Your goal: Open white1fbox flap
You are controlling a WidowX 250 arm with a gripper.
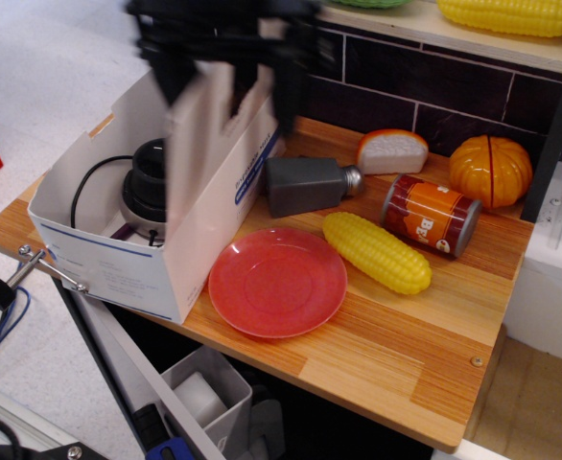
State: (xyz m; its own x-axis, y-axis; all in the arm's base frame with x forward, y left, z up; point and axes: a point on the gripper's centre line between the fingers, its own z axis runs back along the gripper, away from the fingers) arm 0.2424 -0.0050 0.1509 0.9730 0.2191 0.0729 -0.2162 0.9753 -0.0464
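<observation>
The white1fbox point(118, 273) stands at the left end of the wooden table, with blue lettering on its right side. Its flap point(199, 163) is raised almost upright along the box's right side, edge toward the camera. The box is open and shows a black round device with a cable point(147, 187) inside. My gripper point(228, 67) is a dark, motion-blurred shape just above the flap's top edge, at the flap's upper part. The blur hides whether its fingers are open or shut, and whether they touch the flap.
A red plate point(276, 283) lies against the box's right front. A grey shaker point(305, 184), yellow corn point(377, 251), a red can point(430, 216), a bread slice point(391, 150) and an orange pumpkin point(490, 171) lie to the right. Dark tiled wall and a shelf stand behind.
</observation>
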